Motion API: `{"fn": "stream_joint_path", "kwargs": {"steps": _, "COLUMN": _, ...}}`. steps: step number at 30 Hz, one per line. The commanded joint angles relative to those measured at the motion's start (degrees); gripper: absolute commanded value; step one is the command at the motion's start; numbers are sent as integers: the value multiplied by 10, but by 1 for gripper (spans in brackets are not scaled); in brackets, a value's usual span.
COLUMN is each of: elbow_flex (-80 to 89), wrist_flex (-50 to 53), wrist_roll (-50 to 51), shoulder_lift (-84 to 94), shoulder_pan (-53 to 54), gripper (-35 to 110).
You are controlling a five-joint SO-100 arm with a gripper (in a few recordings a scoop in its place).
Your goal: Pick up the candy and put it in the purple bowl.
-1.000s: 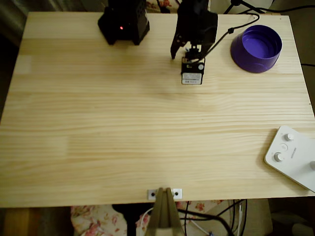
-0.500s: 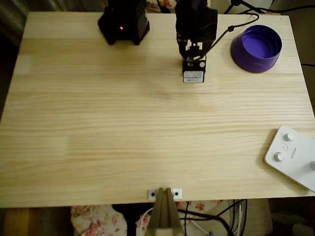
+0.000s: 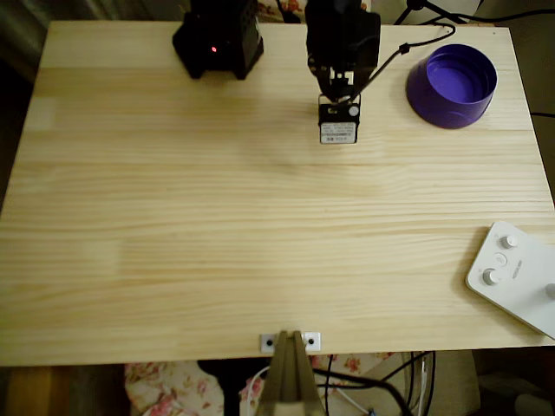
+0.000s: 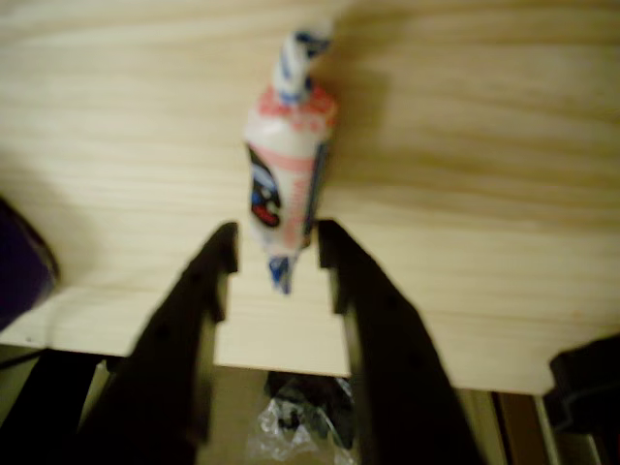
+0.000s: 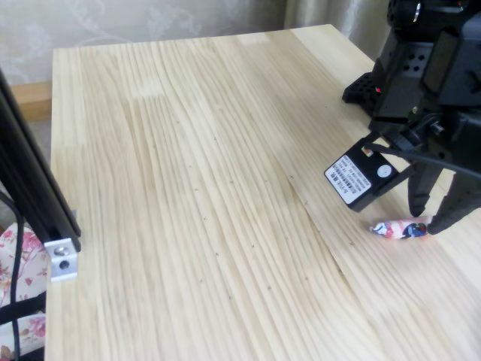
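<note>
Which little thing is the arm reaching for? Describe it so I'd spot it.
On the wooden table, look beneath the black arm, between its nearly closed gripper fingers. There lies the candy: a slim pinkish wrapped sweet with twisted ends, much smaller than the purple bowl.

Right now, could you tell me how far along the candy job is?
Done: the gripper is down at the candy, nearly closed jaws astride its lower wrapper end. In hand: the grasp itself; the candy lies on the table in the fixed view, not lifted. Left: close, lift, carry to the purple bowl, whose visible inside holds nothing in the overhead view, and release.
</note>
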Motion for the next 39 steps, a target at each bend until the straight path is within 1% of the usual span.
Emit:
{"fn": "stream_joint_path", "kwargs": {"steps": 1, "elbow_flex": -21, "wrist_flex": 26, "wrist_roll": 8, "shoulder_lift": 44, "shoulder_pan": -3, "gripper": 16}}
{"fn": "stream_joint_path", "kwargs": {"steps": 6, "elbow_flex": -67, "wrist_flex": 71, "wrist_roll": 0, "shoulder_lift": 40, "shoulder_pan": 5, "gripper": 21}}
{"fn": "stream_joint_path", "kwargs": {"steps": 15, "elbow_flex": -134, "wrist_flex": 58, "wrist_roll": -17, "shoulder_lift": -49, "shoulder_pan": 12, "gripper": 21}}
{"fn": "stream_joint_path", "kwargs": {"steps": 31, "elbow_flex": -118, "wrist_flex": 31, "wrist_roll": 18, "shoulder_lift": -139, "shoulder_pan": -3, "gripper": 21}}
{"fn": "stream_joint_path", "kwargs": {"steps": 39, "elbow_flex": -118, "wrist_flex": 33, "wrist_roll": 21, "shoulder_lift": -138, "shoulder_pan": 2, "gripper": 15}}
